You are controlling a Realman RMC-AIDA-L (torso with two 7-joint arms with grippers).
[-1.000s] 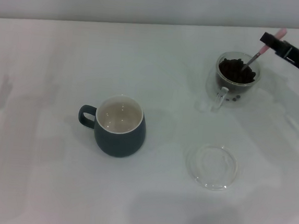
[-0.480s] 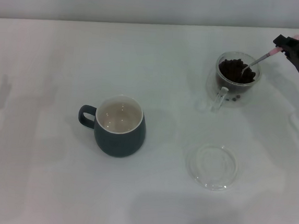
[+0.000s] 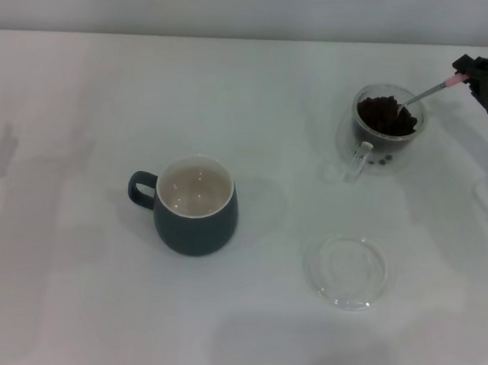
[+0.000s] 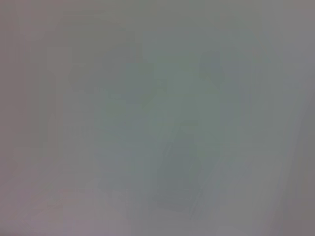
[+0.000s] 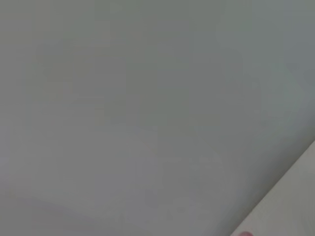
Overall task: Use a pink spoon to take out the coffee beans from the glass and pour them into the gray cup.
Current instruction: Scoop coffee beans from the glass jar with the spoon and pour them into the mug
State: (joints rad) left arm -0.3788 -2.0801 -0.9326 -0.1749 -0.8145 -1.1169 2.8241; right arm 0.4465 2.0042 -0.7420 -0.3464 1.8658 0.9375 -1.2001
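Looking across the white table (image 3: 62,303), the rounded dark blue-gray ceramic cup with the cream inside (image 3: 195,206) stands well apart from my right claw (image 3: 469,76), far toward my left and nearer my body. Just beside the claw sits the clear double-walled glass mug (image 3: 386,127), heaped with dark coffee beans (image 3: 385,115). I pinch the pale pink-handled metal spoon (image 3: 430,92) by its handle end; its long axis slants from the claw down into the beans. My left arm is out of view.

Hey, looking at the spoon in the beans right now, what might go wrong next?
The right gripper holds the pink spoon low-angled by its handle end, bowl in the coffee beans; beans could roll off.

The gray cup stands well across the table from the glass, so beans may spill in transit.

The clear dish lies near that route.
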